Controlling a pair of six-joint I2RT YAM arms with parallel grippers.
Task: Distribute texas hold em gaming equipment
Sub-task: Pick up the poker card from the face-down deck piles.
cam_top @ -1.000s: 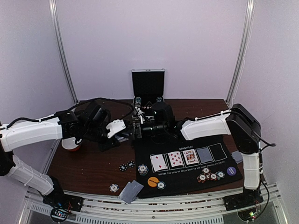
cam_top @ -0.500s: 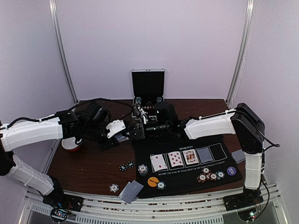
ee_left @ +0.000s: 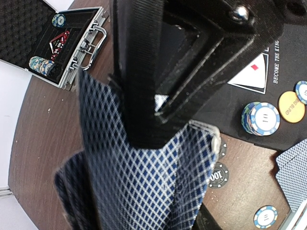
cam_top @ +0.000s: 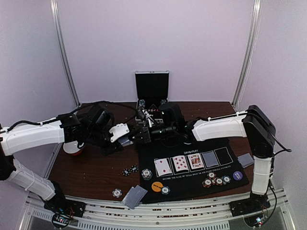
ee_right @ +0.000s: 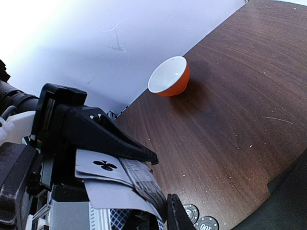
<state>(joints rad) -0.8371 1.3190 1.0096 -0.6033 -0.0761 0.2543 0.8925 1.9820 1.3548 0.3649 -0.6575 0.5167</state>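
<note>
Risking a multi-card spill: left gripper (ee_left: pixel 144 120) clamps the card deck (ee_left: pixel 158 191) above the table (cam_top: pixel 96 167), midway between its near and far edges, and I can't tell if the right gripper (cam_top: pixel 146 133) has the club card (ee_right: pixel 103 165).

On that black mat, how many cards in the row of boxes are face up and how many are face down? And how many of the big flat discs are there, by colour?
Face-up cards: 3
Face-down cards: 1
Orange discs: 1
Purple discs: 1
Total: 6
</note>
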